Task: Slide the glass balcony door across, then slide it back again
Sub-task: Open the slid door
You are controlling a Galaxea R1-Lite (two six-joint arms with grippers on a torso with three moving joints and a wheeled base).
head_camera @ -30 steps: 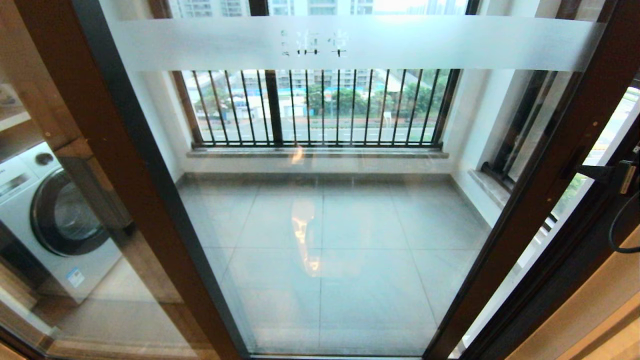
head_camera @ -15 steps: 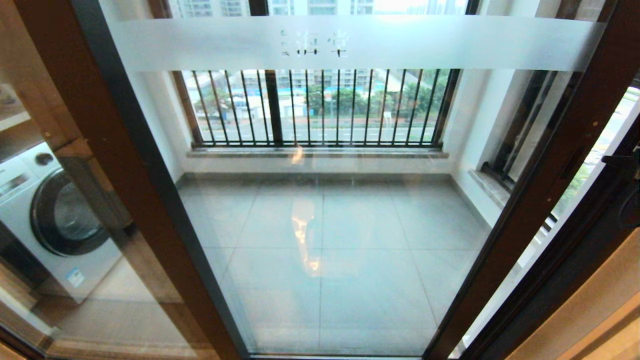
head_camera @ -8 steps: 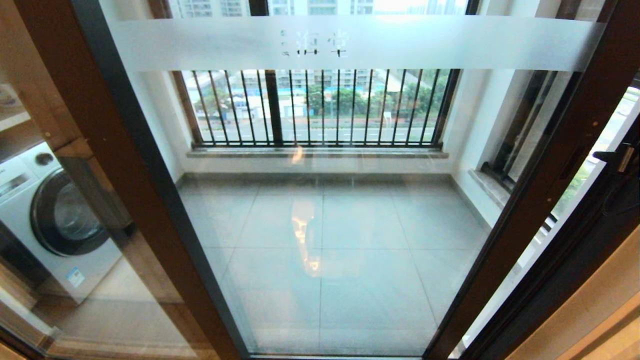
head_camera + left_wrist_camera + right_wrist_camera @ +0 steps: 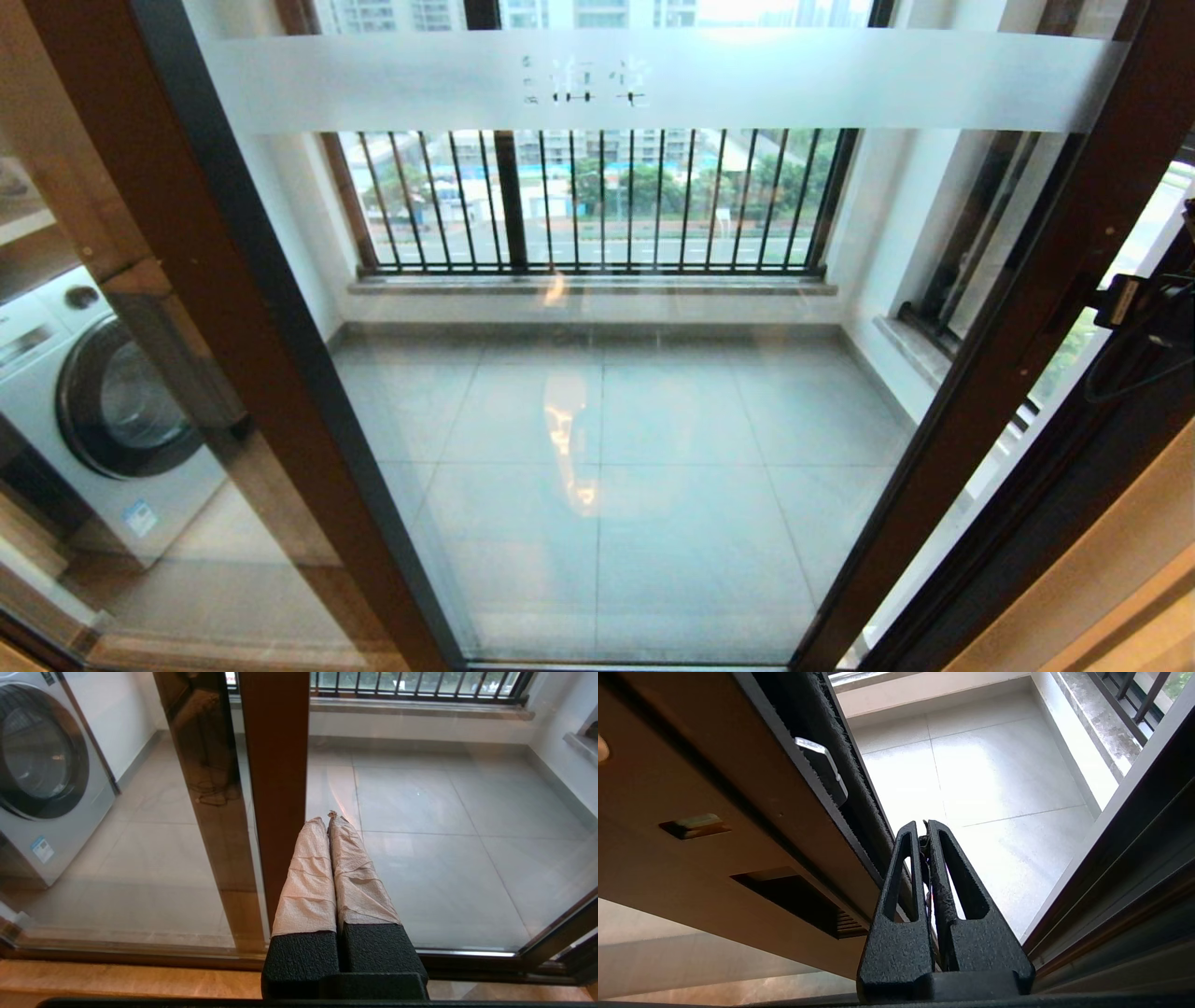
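The glass balcony door fills the head view, with its frosted band of Chinese characters across the top. Its brown right stile carries a small dark lock plate. My right gripper sits at the right edge, in the open gap just beside that stile. In the right wrist view the right gripper is shut and empty, next to the stile's brush-sealed edge and a dark latch. My left gripper, tape-wrapped and shut, points at the brown left stile.
A washing machine stands behind the plain glass panel on the left. The dark fixed jamb bounds the gap on the right. Beyond the glass lie the tiled balcony floor and black barred railing windows.
My right gripper drew back toward the right edge, then came left again toward the door's right stile. The door itself has not visibly shifted.
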